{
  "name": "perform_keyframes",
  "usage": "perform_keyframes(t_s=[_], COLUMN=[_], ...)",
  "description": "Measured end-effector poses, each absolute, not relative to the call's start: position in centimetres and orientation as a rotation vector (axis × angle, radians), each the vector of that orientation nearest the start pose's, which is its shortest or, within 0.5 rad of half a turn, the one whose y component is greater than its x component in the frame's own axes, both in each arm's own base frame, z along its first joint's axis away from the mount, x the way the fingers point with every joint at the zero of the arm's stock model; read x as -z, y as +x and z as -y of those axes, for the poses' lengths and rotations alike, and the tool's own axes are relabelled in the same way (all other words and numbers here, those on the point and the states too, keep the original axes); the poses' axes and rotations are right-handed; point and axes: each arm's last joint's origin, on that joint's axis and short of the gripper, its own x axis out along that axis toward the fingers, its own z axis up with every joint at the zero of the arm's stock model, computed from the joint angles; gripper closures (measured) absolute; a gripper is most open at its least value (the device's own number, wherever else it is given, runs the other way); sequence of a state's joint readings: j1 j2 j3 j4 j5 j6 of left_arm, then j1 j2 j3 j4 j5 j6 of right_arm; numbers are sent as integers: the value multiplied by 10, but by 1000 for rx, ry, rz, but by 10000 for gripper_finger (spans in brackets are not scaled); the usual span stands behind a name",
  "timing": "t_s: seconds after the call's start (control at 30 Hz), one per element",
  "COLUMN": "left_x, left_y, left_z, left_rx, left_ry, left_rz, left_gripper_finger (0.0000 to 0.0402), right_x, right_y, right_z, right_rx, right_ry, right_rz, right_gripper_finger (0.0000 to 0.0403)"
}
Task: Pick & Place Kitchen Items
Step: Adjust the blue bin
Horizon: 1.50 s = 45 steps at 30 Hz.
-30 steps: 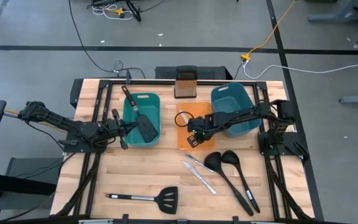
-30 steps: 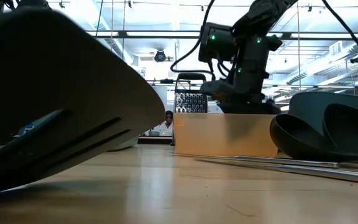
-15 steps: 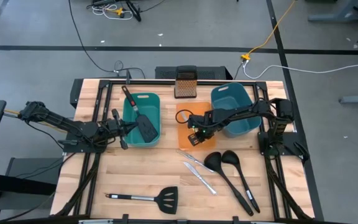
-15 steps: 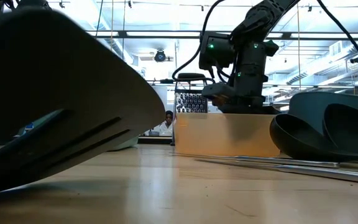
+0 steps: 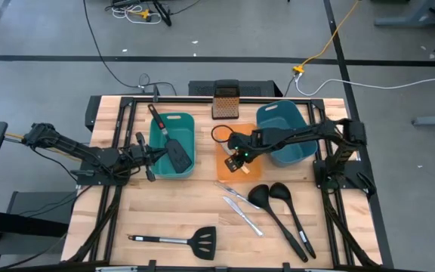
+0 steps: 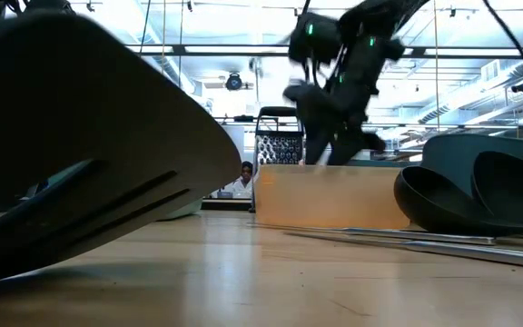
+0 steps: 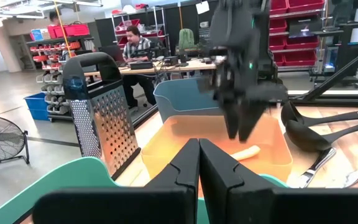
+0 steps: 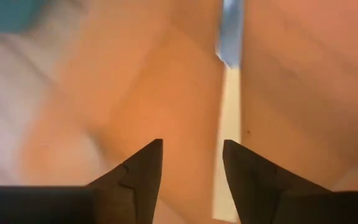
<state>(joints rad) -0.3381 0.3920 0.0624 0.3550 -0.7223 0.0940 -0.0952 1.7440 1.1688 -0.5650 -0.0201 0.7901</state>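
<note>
My right gripper (image 5: 240,157) hangs open over the orange tray (image 5: 221,166), fingers pointing down. The small yellow-handled knife (image 8: 229,124) lies flat on the tray floor below it, also seen as a knife handle (image 7: 247,152) in the left wrist view. My left gripper (image 7: 199,146) is shut and empty, beside the left teal bin (image 5: 159,168). One black spatula (image 5: 174,151) lies in that bin, its handle leaning on the far rim. The other spatula (image 5: 180,240), two ladles (image 5: 279,210) and a silver fork and knife lie flat on the table.
A dark box grater (image 5: 225,102) stands at the far edge behind the tray. The right teal bin (image 5: 282,128) sits under my right arm. In the low view the near spatula's blade (image 6: 80,163) fills the left side. People sit at desks beyond the table.
My right gripper has risen out of the orange tray and tipped, drifting slightly toward the far edge. The yellow-handled knife stays on the tray floor.
</note>
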Motion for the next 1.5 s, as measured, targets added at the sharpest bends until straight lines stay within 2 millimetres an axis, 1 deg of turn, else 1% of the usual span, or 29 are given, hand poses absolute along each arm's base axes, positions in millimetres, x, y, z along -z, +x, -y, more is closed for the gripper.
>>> perform_keyframes(t_s=[0.07, 0.13, 0.27, 0.33, 0.4, 0.43, 0.5, 0.57, 0.6, 0.7, 0.8, 0.93, 1.03, 1.1, 1.2, 1.3, 1.5], left_x=[-184, -184, -184, -184, -184, -183, -184, -184, -184, -184, -184, -184, -183, -183, -181, -180, -179], left_y=[116, 116, 116, 116, 116, 116, 116, 116, 116, 116, 116, 116, 116, 116, 116, 116, 116], left_z=[21, 21, 21, 21, 21, 21, 21, 21, 21, 21, 21, 21, 21, 21, 21, 21, 21], left_rx=[-385, -385, -385, -385, -385, -385, -385, -385, -385, -385, -385, -385, -384, -385, -384, -384, -383], left_ry=[80, 78, 78, 79, 80, 81, 80, 80, 80, 79, 77, 76, 78, 80, 91, 101, 104], left_rz=[3, 4, 3, 1, -1, -2, 0, -1, -1, -1, 0, 0, -3, -6, -25, -38, -41], left_gripper_finger=[386, 386, 386, 386, 386, 386, 386, 386, 386, 386, 386, 386, 386, 386, 386, 386, 386], right_x=[-214, -239, -291, -312, -330, -336, -342, -340, -338, -328, -317, -304, -290, -281, -267, -256, -239], right_y=[342, 337, 318, 302, 281, 270, 245, 226, 220, 212, 215, 213, 212, 210, 208, 207, 200], right_z=[28, 21, -6, -22, -31, -33, -33, -30, -30, -29, -28, -24, -21, -17, -13, -10, -1], right_rx=[497, 482, 443, 421, 400, 405, 436, 471, 483, 455, 405, 407, 390, 393, 390, 374, 410], right_ry=[692, 575, 318, 210, 155, 150, 146, 152, 160, 171, 143, 42, 15, 15, 10, 40, 75], right_rz=[-993, -935, -818, -761, -732, -737, -805, -913, -969, -1152, -1307, -1475, -1545, -1575, -1604, -1620, -1687], right_gripper_finger=[233, 238, 257, 269, 283, 289, 302, 312, 315, 308, 274, 209, 170, 158, 157, 166, 188])
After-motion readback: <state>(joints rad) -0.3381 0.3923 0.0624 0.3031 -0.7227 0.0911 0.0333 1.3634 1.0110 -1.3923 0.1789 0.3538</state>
